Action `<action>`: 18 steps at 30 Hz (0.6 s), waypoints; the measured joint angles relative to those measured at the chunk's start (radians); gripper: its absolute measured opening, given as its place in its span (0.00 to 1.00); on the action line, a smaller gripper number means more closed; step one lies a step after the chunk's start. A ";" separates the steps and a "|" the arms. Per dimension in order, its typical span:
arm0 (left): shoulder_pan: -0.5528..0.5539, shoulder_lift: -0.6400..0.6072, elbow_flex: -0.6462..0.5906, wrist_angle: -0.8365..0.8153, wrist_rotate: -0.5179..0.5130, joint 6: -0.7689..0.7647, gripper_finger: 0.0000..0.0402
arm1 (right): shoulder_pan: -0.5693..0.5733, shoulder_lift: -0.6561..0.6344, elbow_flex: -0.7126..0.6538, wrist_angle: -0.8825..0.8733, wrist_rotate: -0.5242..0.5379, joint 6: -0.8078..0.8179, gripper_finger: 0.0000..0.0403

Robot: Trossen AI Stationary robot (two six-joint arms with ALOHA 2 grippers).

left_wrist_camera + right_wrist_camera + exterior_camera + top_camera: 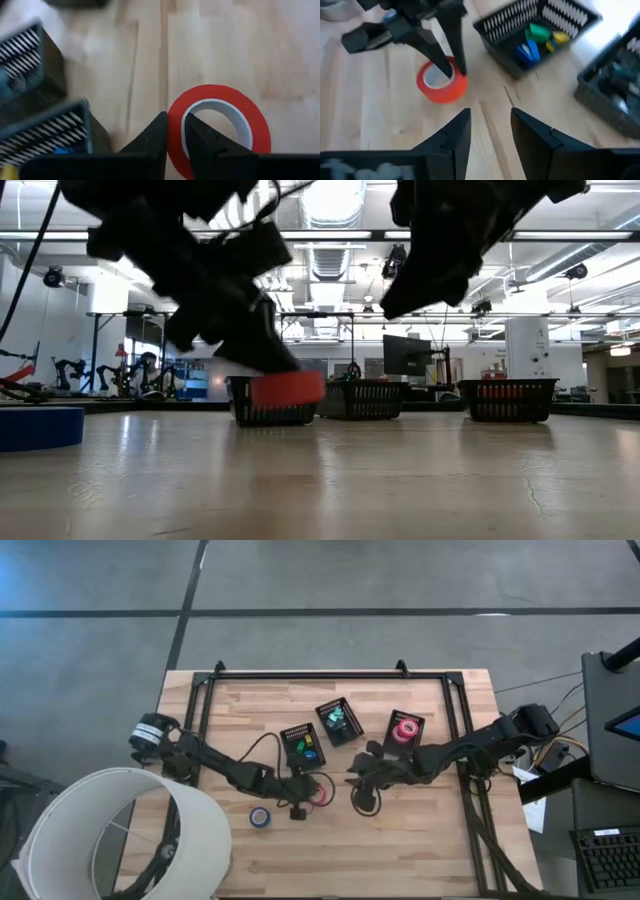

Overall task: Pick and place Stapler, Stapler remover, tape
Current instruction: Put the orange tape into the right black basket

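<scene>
Blue tape ring (260, 817) left loose on the near wooden tabletop (420, 850), red tape ring (220, 125) pinched through its wall by left gripper (175, 132), right gripper (490, 122) empty, pink roll (405, 728) already binned beyond.

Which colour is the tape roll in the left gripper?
Red tape roll, white inside; clearest in the left wrist view.

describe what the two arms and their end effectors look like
Both arms are dark, jointed and slim, with black cables looping alongside. The left arm has a silvery cylindrical base joint. The left end effector and right end effector each have two black, wedge-shaped tapering fingers.
</scene>
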 joint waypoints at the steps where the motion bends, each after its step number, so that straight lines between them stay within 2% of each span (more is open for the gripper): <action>1: -0.001 -0.007 0.007 0.001 -0.016 0.016 0.15 | 0.000 -0.003 0.000 0.015 0.000 -0.021 0.34; 5: 0.000 -0.027 0.038 0.001 -0.139 0.087 0.14 | 0.000 -0.011 -0.001 0.093 0.000 -0.081 0.33; 13: 0.000 -0.033 0.116 0.004 -0.562 0.230 0.13 | -0.024 -0.011 0.000 0.283 0.001 -0.009 0.34; 15: 0.000 -0.033 0.135 0.004 -0.616 0.264 0.14 | -0.036 -0.011 0.000 0.297 0.002 0.016 0.34; 18: -0.001 -0.033 0.158 0.006 -0.638 0.291 0.14 | -0.053 -0.011 0.000 0.299 0.003 0.026 0.35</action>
